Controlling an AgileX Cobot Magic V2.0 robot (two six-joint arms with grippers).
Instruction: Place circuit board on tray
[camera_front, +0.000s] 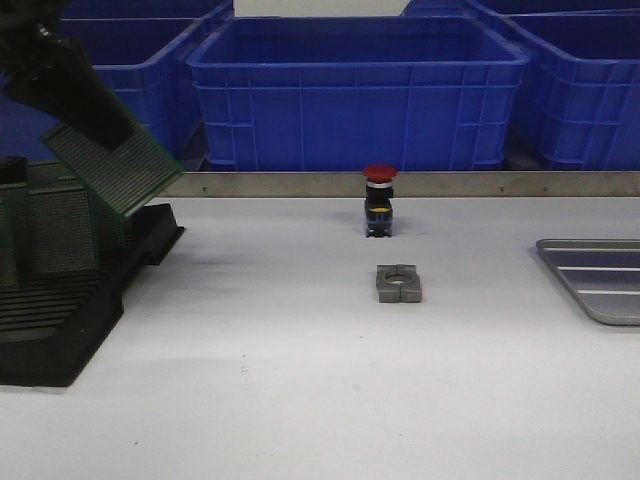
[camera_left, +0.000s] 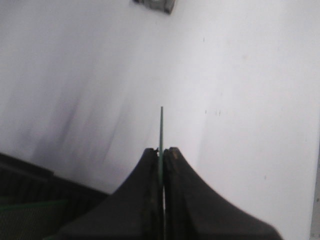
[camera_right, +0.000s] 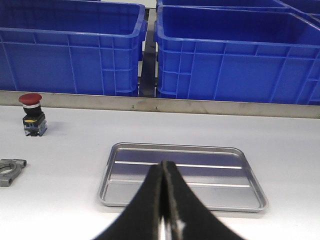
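Note:
My left gripper (camera_front: 95, 125) is shut on a green circuit board (camera_front: 112, 170) and holds it tilted above the black slotted rack (camera_front: 70, 320) at the far left. In the left wrist view the board (camera_left: 161, 127) shows edge-on as a thin green line between the closed fingers (camera_left: 145, 200). The silver-grey tray (camera_front: 598, 278) lies at the right edge of the table, empty. In the right wrist view the tray (camera_right: 120, 187) lies just beyond my right gripper (camera_right: 164, 165), which is shut and empty. The right gripper is out of the front view.
More green boards (camera_front: 55, 235) stand in the rack. A red push button (camera_front: 380, 200) and a grey metal clamp block (camera_front: 399, 283) sit mid-table. Blue crates (camera_front: 355, 90) stand behind a metal rail (camera_front: 450, 184) along the far edge.

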